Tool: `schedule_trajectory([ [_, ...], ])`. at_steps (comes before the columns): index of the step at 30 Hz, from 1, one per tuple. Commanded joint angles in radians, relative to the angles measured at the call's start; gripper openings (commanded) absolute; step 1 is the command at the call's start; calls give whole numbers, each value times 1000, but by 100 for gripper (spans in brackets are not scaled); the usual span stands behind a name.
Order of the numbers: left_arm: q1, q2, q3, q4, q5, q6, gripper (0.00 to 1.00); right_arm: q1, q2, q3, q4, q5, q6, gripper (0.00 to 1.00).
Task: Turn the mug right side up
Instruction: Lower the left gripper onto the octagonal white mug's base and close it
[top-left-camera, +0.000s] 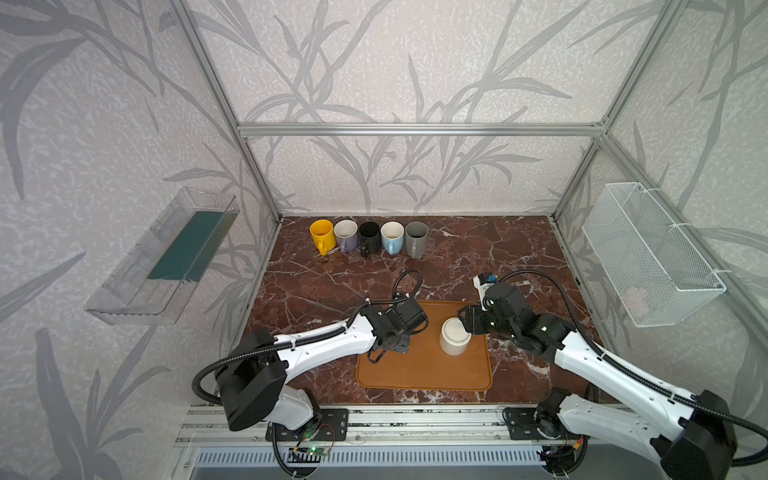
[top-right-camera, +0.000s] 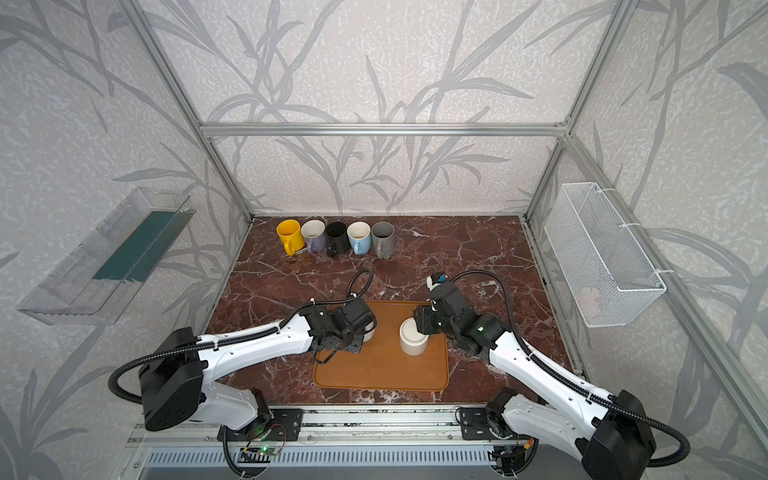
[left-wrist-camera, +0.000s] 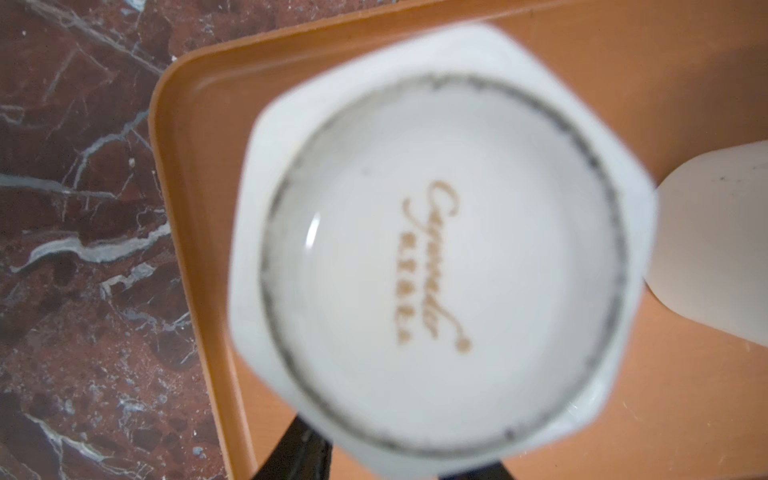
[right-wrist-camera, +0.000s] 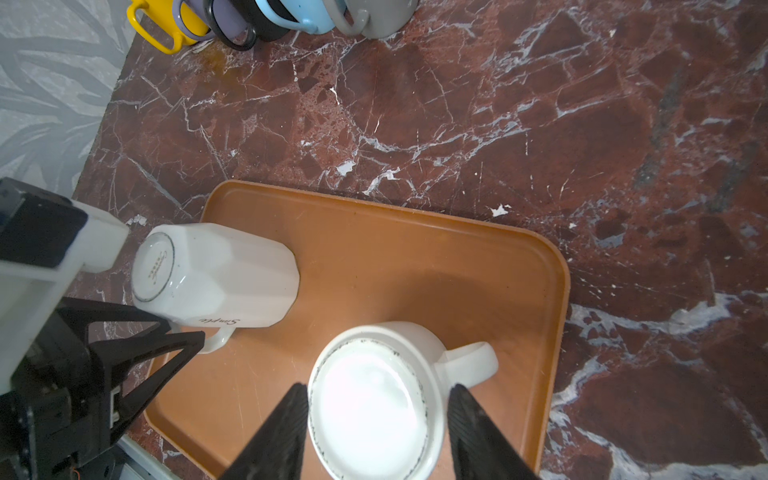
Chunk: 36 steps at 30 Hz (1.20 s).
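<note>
Two white mugs stand upside down on the orange tray (top-left-camera: 424, 374) (right-wrist-camera: 415, 257). My right gripper (right-wrist-camera: 378, 388) (top-left-camera: 463, 322) reaches down over the round mug (top-left-camera: 455, 337) (top-right-camera: 412, 337) (right-wrist-camera: 370, 415), both pads still above its base, the handle just outside one finger. The faceted mug (right-wrist-camera: 216, 274) (top-right-camera: 369, 334) is at the tray's far left corner, and its base fills the left wrist view (left-wrist-camera: 440, 257). My left gripper (right-wrist-camera: 185, 329) (top-right-camera: 345, 352) reaches down beside it, fingertips at its handle (right-wrist-camera: 218, 338). Whether they clamp it is hidden.
Several coloured mugs (top-left-camera: 368, 237) (right-wrist-camera: 266, 16) stand upright in a row at the back of the marble table (top-left-camera: 498, 257). A wire basket (top-left-camera: 648, 253) hangs on the right wall. A clear shelf (top-left-camera: 166, 257) hangs on the left wall.
</note>
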Motion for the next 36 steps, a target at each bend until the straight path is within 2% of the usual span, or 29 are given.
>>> schedule_trajectory([
  [1, 19, 19, 37, -53, 25, 67, 40, -7, -15, -7, -6, 6, -10, 55],
  [11, 42, 59, 70, -77, 37, 132, 36, -9, -17, -9, -8, 7, -9, 55],
  [16, 48, 62, 76, -76, 37, 141, 30, -9, -17, -9, -10, 7, -9, 55],
  [30, 50, 90, 77, -53, 36, 145, 26, -9, 4, 0, 1, -2, -12, 55],
  [36, 52, 91, 75, -53, 29, 152, 19, -9, 12, 0, 7, -5, -13, 55],
])
